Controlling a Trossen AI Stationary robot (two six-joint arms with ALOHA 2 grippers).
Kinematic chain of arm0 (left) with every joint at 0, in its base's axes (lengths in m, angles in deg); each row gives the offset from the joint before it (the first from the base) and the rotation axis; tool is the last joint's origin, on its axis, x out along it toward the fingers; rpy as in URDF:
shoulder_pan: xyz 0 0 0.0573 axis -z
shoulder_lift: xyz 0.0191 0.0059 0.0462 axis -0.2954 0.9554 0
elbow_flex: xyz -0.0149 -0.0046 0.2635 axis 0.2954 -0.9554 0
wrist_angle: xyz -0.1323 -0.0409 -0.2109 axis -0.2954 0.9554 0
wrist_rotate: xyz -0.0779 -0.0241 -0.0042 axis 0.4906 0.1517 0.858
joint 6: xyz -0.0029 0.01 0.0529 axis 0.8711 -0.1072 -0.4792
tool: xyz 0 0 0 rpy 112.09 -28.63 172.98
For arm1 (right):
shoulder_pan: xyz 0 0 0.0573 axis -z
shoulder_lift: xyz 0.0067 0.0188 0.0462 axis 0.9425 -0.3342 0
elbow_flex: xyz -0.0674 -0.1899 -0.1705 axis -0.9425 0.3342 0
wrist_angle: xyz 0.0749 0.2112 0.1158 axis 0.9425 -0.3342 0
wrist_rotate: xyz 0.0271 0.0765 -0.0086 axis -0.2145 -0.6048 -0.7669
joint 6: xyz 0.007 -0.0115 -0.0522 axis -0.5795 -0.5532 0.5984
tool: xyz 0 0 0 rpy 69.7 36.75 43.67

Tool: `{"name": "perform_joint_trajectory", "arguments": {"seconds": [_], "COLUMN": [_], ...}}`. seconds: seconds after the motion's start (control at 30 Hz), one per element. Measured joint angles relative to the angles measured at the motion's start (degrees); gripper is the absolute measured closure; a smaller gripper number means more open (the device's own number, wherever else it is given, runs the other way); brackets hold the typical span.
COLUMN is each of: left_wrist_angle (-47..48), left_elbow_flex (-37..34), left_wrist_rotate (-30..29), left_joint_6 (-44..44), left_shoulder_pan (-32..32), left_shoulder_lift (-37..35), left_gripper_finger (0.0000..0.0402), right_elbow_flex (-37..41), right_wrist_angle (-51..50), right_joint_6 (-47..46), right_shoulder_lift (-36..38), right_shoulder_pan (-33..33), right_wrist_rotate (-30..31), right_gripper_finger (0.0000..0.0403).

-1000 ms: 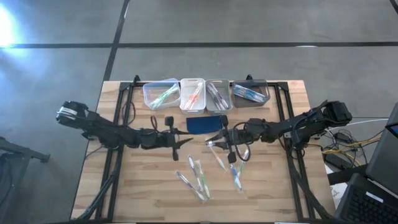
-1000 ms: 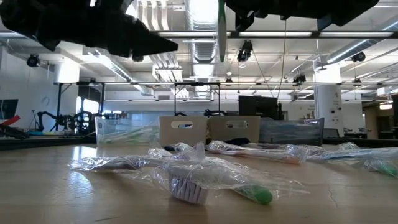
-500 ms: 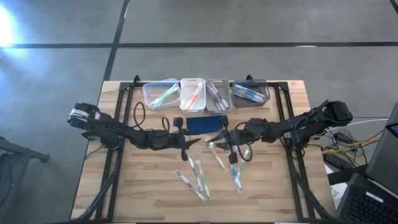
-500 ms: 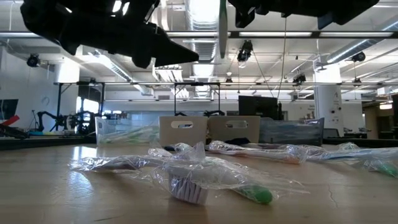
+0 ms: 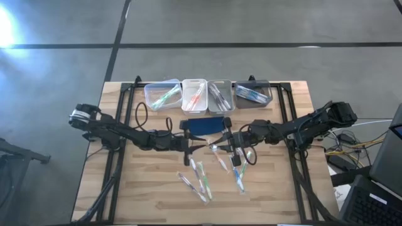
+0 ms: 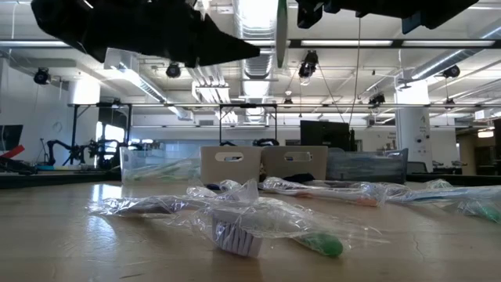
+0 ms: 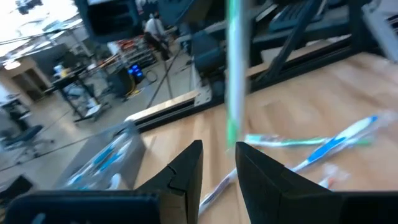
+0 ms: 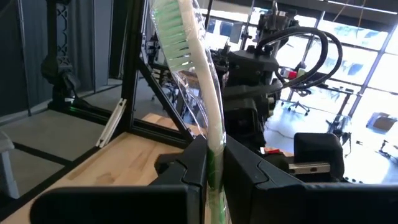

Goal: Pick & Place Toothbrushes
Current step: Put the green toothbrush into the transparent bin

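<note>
From above I see my right gripper (image 5: 221,142) just in front of the dark blue pad (image 5: 208,125), closed on a wrapped green toothbrush (image 5: 217,144). My left gripper (image 5: 200,146) reaches in from the other side, tips just beside that toothbrush, jaws a narrow gap apart and empty. More loose toothbrushes (image 5: 200,176) lie on the table (image 5: 144,194) farther in front of the pad. Behind the pad four bins (image 5: 207,94) stand in a row, each with toothbrushes in it.

At table height, the held green toothbrush (image 6: 280,31) hangs upright above the wood, with the left gripper's dark tip (image 6: 235,53) close beside it. Wrapped toothbrushes (image 6: 266,227) lie on the table.

My left wrist camera shows both fingers (image 7: 186,177) slightly parted, the green toothbrush (image 7: 234,81) standing just past the gap, not clamped.

My right wrist camera shows the fingers (image 8: 198,163) pinched tight on the green toothbrush (image 8: 202,106), bristles up.
</note>
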Motion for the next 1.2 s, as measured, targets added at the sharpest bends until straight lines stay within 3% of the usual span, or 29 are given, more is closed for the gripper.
{"name": "perform_joint_trajectory", "arguments": {"seconds": [0.97, 1.2], "left_wrist_angle": [-1.06, -3.86], "left_elbow_flex": [3.11, 4.09], "left_wrist_rotate": [8.01, 9.12], "left_joint_6": [0.43, 0.43], "left_shoulder_pan": [-1.18, -1.75], "left_shoulder_lift": [0.06, 3.46], "left_gripper_finger": [0.0300, 0.0300], "right_elbow_flex": [0.00, 0.00], "right_wrist_angle": [0.20, 0.33], "right_joint_6": [1.05, 1.05], "right_shoulder_lift": [0.00, 0.00], "right_shoulder_pan": [-0.15, -0.13], "right_wrist_rotate": [0.04, 0.04], "right_gripper_finger": [0.0374, 0.0374]}}
